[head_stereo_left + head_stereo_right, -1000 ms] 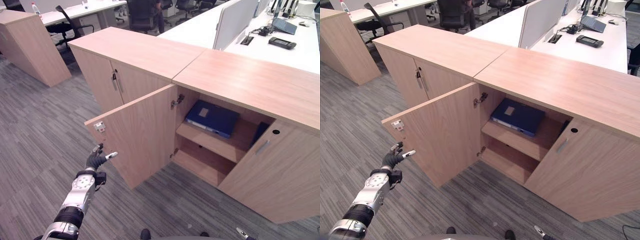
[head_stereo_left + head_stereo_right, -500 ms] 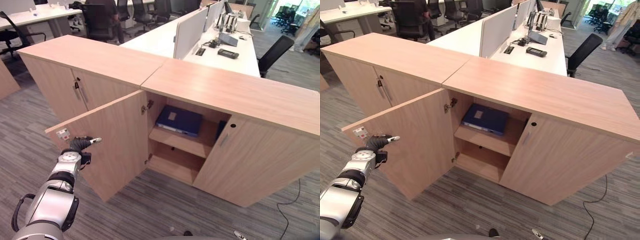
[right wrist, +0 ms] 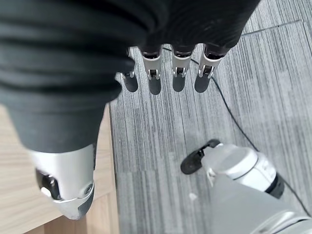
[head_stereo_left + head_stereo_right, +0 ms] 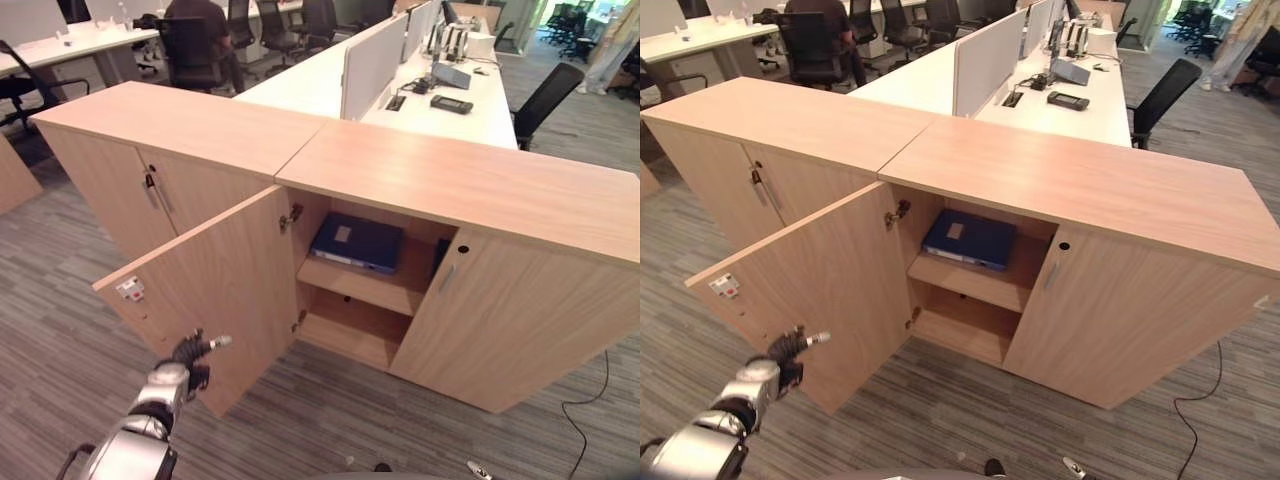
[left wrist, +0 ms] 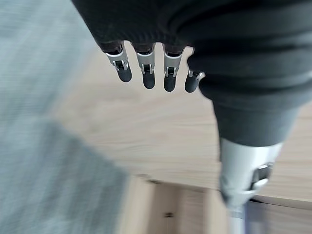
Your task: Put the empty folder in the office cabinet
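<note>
A blue folder (image 4: 355, 243) lies flat on the upper shelf of the wooden office cabinet (image 4: 450, 185). The cabinet's left door (image 4: 225, 280) stands swung out wide; its right door (image 4: 510, 320) is closed. My left hand (image 4: 186, 352) is low down by the inner face of the open door, near its bottom corner, fingers straight and holding nothing. In the left wrist view the fingers (image 5: 148, 73) point at the wood close ahead; whether they touch it I cannot tell. My right hand (image 3: 178, 73) hangs open over the grey carpet, close to the cabinet.
A second cabinet (image 4: 150, 130) with closed doors joins on the left. White desks (image 4: 440, 95) with dividers and black chairs (image 4: 545, 100) stand behind. A person (image 4: 195, 30) sits at the back. Grey carpet (image 4: 330, 420) spreads in front.
The camera has shifted. My left hand has dropped from beside the white latch at the door's outer edge to the door's lower part. The folder and door look unmoved.
</note>
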Robot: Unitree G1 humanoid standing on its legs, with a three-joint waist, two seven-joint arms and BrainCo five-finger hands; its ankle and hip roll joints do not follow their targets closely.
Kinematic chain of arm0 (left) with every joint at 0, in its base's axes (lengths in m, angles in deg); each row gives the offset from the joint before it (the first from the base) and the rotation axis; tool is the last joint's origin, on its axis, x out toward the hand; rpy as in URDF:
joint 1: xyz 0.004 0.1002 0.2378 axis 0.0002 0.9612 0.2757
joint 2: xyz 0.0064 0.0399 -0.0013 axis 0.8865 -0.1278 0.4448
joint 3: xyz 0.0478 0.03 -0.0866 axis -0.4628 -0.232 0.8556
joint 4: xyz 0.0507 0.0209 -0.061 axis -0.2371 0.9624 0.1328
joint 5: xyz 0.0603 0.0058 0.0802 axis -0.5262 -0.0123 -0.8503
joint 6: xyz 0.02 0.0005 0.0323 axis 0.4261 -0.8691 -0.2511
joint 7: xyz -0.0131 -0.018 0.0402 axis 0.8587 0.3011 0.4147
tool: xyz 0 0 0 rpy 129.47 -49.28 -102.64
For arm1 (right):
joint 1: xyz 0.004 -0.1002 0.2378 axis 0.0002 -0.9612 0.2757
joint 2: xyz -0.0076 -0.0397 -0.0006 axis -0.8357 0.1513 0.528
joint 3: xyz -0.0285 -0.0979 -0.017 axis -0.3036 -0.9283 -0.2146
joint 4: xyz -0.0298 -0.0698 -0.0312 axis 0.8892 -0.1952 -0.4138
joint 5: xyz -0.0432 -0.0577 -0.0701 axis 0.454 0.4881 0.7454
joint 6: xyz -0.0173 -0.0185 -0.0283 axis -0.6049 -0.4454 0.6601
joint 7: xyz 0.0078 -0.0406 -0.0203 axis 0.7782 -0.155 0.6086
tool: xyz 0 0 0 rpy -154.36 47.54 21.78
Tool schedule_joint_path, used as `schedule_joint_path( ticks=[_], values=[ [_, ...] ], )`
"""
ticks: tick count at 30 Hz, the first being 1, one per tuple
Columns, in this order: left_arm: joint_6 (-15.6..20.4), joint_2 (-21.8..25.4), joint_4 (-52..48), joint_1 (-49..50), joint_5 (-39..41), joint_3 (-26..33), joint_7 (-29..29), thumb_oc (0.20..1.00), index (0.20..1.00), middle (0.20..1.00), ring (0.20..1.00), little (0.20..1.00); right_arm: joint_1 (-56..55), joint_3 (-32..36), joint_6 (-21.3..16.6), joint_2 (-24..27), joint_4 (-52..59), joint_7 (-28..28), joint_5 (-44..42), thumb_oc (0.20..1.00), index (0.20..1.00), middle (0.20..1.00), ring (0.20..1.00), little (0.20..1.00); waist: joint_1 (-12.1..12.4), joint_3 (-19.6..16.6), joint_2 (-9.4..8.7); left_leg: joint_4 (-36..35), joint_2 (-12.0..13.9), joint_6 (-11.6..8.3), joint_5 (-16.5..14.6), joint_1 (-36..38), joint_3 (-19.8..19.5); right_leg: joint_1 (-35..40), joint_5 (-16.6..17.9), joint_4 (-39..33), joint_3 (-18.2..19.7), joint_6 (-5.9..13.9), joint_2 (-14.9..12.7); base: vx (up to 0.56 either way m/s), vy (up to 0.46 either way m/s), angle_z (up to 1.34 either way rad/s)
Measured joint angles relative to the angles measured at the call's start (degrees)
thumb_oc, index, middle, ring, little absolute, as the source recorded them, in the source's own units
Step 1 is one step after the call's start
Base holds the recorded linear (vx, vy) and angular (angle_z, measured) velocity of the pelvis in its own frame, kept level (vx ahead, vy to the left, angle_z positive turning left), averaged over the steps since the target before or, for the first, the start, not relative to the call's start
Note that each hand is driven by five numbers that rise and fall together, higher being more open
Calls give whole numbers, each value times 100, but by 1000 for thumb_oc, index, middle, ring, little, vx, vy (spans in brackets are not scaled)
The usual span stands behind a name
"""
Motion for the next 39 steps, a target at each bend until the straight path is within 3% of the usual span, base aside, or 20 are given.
schedule_joint_path(
  ticks=[7,12,22,32,39],
  values=[
    [6,-21,-589,665,-9,-23,539,1000,1000,1000,1000,1000,36,33,-2,2,-165,-131,1,1000,1000,1000,1000,1000,289,82,11,0,10,-8,10,-81,-198,21,-100,-42,-194,-23,-10,-9,7,13],
    [13,-43,-571,989,-135,10,715,1000,1000,1000,1000,1000,44,51,-8,9,-161,-229,-2,1000,1000,1000,1000,1000,366,149,70,0,11,-8,10,-110,-310,106,-104,-122,-315,-34,-22,-3,12,10],
    [43,118,-598,881,-229,527,540,1000,1000,1000,1000,1000,118,51,-72,14,-123,-240,-33,1000,1000,1000,1000,1000,462,242,172,0,-18,-6,7,-167,-505,214,-49,-148,-577,-55,-57,4,14,11],
    [99,1108,-514,11,-400,638,320,1000,1000,1000,1000,1000,20,50,-123,124,-124,-242,-229,1000,1000,1000,1000,1000,424,188,226,0,-29,-7,8,-121,-509,260,-55,-148,-596,-64,-73,1,1,1],
    [96,1409,-285,-265,-400,626,222,1000,1000,1000,1000,1000,8,50,-117,169,-154,-250,-227,1000,1000,1000,1000,1000,324,123,166,0,-27,-8,7,-98,-489,269,-66,-148,-581,-70,-70,0,0,0]
  ],
)
